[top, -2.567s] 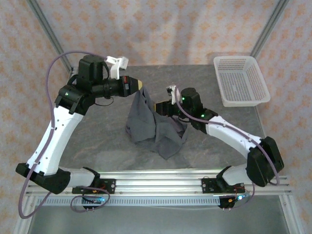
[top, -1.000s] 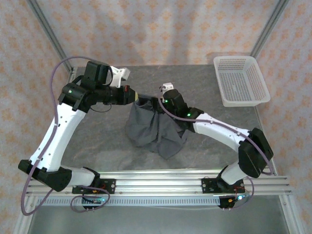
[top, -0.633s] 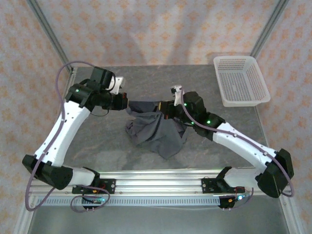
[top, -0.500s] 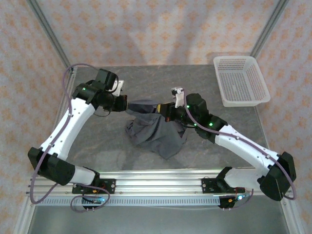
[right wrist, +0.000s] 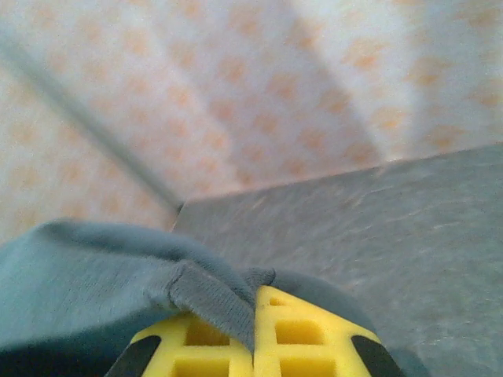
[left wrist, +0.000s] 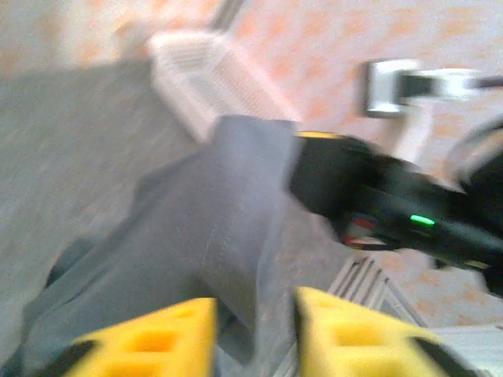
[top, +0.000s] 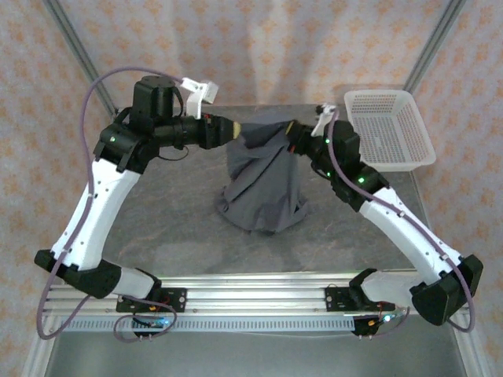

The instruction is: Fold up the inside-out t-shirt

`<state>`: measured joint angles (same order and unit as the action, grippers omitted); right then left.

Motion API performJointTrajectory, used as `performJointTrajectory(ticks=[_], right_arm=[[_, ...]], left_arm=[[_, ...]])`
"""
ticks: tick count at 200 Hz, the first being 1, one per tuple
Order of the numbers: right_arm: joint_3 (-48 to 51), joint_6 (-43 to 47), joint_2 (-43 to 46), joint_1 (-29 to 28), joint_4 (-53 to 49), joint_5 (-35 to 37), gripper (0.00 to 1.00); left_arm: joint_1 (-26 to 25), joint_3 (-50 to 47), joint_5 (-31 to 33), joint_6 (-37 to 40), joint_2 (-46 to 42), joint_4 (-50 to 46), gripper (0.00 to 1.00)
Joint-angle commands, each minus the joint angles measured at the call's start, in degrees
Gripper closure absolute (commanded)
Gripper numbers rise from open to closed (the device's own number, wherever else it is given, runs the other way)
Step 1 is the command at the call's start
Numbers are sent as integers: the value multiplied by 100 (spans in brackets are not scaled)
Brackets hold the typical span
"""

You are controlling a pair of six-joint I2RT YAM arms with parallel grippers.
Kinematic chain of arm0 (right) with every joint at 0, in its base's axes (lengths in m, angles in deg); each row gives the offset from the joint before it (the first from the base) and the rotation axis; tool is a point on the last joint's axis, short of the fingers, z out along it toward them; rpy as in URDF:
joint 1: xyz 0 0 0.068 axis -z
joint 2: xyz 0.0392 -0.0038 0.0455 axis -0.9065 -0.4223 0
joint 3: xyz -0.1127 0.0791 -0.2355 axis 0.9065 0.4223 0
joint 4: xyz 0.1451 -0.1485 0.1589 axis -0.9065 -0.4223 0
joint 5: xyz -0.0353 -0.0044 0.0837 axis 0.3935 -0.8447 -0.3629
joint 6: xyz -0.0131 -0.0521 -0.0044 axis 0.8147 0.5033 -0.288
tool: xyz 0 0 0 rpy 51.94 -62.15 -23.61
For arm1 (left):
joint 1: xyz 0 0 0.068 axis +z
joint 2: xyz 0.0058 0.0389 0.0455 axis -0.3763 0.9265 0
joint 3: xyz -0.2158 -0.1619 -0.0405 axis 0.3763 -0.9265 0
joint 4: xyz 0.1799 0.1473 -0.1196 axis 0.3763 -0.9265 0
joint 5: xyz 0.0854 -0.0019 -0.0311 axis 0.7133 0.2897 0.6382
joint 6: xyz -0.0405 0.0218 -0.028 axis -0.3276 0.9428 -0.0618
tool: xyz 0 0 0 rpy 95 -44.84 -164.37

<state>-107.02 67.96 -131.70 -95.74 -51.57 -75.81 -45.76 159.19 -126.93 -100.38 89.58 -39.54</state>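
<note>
The inside-out t-shirt (top: 263, 184) is dark slate-grey and hangs in a bunched cone from its top edge, with its lower part resting on the table. My right gripper (top: 292, 128) is raised over the back of the table and shut on a folded hem of the t-shirt (right wrist: 212, 294), which is pinched between its yellow fingers (right wrist: 306, 330). My left gripper (top: 236, 128) is level with it at the cloth's top left. Its yellow jaws (left wrist: 255, 314) stand apart, with the t-shirt (left wrist: 204, 228) beyond their tips.
A white mesh basket (top: 391, 163) stands at the back right corner, close behind the right wrist, and its wall (left wrist: 204, 71) shows blurred in the left wrist view. The grey table (top: 165, 228) lies bare to the left and front. The frame's posts stand at both back corners.
The right gripper has risen and moved toward the back, lifting the shirt's top edge off the table. The right gripper swung right. The left jaws have come apart.
</note>
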Motion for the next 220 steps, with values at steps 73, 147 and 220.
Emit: performJointTrajectory(ticks=[73,147,220], right_arm=[[2686,-2679,1610,940,-2567,978,52],[-742,1149,-2485,-1008,-1850,1393,21],[-3614,845,-5816,-846,-3625,370,31]], left_arm=[[426,-2543,2508,-408,-464,-232,12],[459,-2789,2613,-536,-1086,-22,5],[476,-3401,2717,-563,-1831,-250,0]])
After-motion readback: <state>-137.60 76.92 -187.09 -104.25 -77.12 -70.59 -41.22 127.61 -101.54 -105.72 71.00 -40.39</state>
